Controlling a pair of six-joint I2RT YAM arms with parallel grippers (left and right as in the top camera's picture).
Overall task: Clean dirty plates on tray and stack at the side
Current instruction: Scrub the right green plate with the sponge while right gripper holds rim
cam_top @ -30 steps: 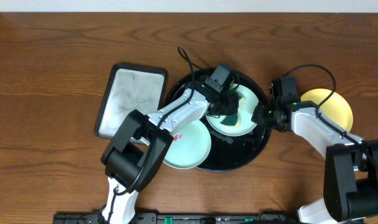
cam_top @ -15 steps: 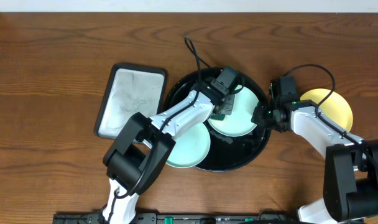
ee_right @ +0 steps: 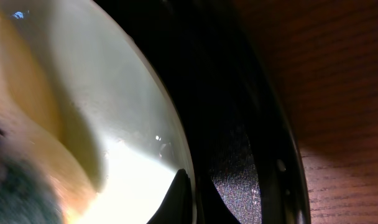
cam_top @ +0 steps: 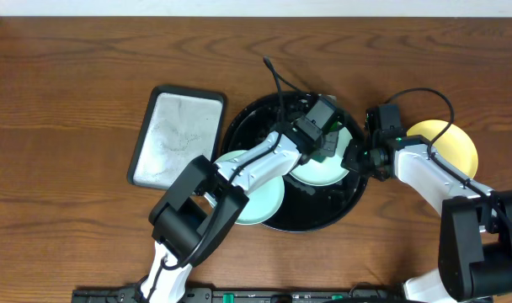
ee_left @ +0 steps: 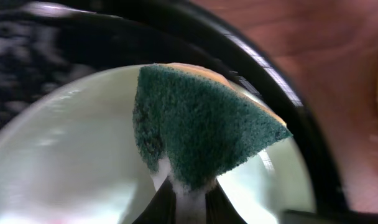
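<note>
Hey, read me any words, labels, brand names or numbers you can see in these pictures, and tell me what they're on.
There are none to read: the mint plate, yellow plate, black tray, green sponge and grey tray all show no legible text.

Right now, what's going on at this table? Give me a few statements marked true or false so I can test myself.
1. The left end effector holds a dark green scouring sponge over a pale mint round plate. True.
2. The yellow round plate lies in the glossy black round tray. False: it sits on the wooden table, right of the tray.
3. The right end effector is at that mint plate's rim. True.
4. The sponge rests on the grey rectangular tray. False: it is over the mint plate in the black tray.
</note>
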